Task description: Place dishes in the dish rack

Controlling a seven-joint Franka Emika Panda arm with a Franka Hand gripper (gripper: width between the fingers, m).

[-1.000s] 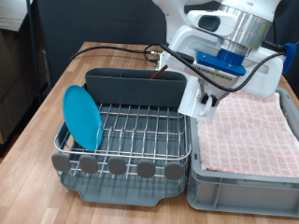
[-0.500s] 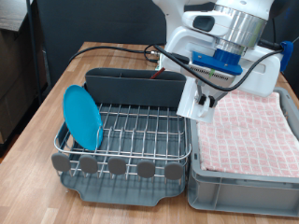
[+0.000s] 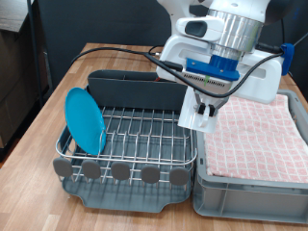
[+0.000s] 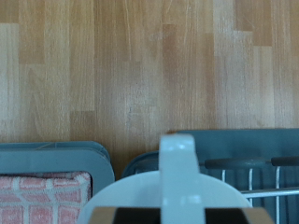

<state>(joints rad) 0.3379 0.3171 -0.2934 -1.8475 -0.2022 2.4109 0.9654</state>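
Observation:
My gripper [image 3: 207, 99] is shut on the white handled mug [image 3: 195, 113] and holds it in the air over the right end of the dish rack [image 3: 135, 135], beside the crate. In the wrist view the mug [image 4: 177, 177] fills the near edge, handle pointing away, above the rack's rim [image 4: 234, 140] and the crate's rim [image 4: 56, 154]. The light-blue plate [image 3: 84, 120] stands upright in the wire grid at the exterior view's left. The dark grey utensil bin [image 3: 140, 91] sits at the rack's back. The wooden spoon is in the bin, with only the tip of its handle in view.
A grey crate [image 3: 245, 197] lined with a pink checked cloth [image 3: 255, 135] stands right against the rack on the exterior view's right. Round grey knobs [image 3: 120, 171] line the rack's front. A black cable [image 3: 120, 53] lies on the wooden table [image 3: 58, 96] behind the rack.
My gripper has moved only slightly with the mug towards the exterior view's left, and is still over the rack's right end, beside the crate. The plate has not moved.

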